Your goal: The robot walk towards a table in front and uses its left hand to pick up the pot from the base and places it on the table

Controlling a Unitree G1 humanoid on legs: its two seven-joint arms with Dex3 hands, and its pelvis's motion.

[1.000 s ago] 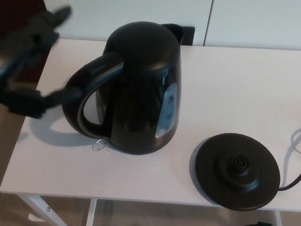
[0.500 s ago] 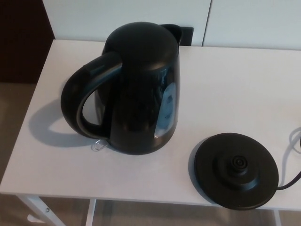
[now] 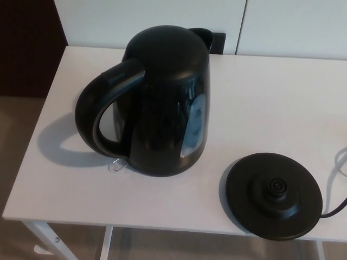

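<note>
Now — pot [image 3: 162, 103] upright on bench [image 3: 271, 92], clear of base [image 3: 274, 195], to its left | hands out of view, spread or closed impossible to tell | risk: tipping from a knock on the left-jutting handle [image 3: 97, 111].

Nothing can be read (the marks [image 3: 196, 116] on the pot [image 3: 157, 81] are too blurred).
</note>
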